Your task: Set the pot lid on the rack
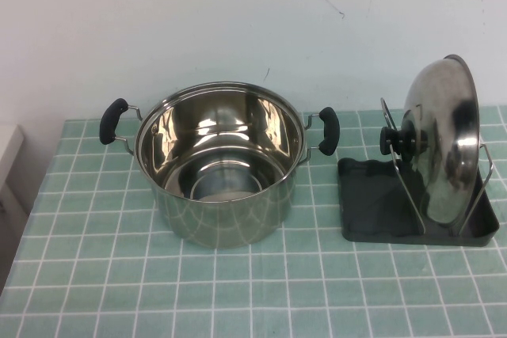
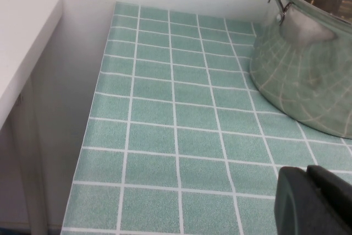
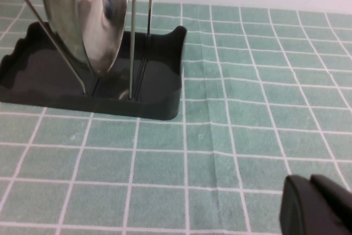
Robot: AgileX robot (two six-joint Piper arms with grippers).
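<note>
The pot lid point(image 1: 444, 144) stands on edge in the rack point(image 1: 372, 203), leaning between the wire dividers, with its black knob point(image 1: 390, 140) facing the pot. The right wrist view shows the lid's rim point(image 3: 82, 15) resting in the dark grey rack tray point(image 3: 159, 75). Neither gripper shows in the high view. My right gripper point(image 3: 311, 180) is shut and empty, low over the tablecloth, apart from the rack. My left gripper point(image 2: 308, 171) is shut and empty, over the cloth near the pot's side.
The two-handled steel pot point(image 1: 222, 164) stands open at the table's middle and also shows in the left wrist view point(image 2: 308, 70). A white cabinet point(image 2: 22, 42) stands beside the table's left edge. A white wall runs behind the table.
</note>
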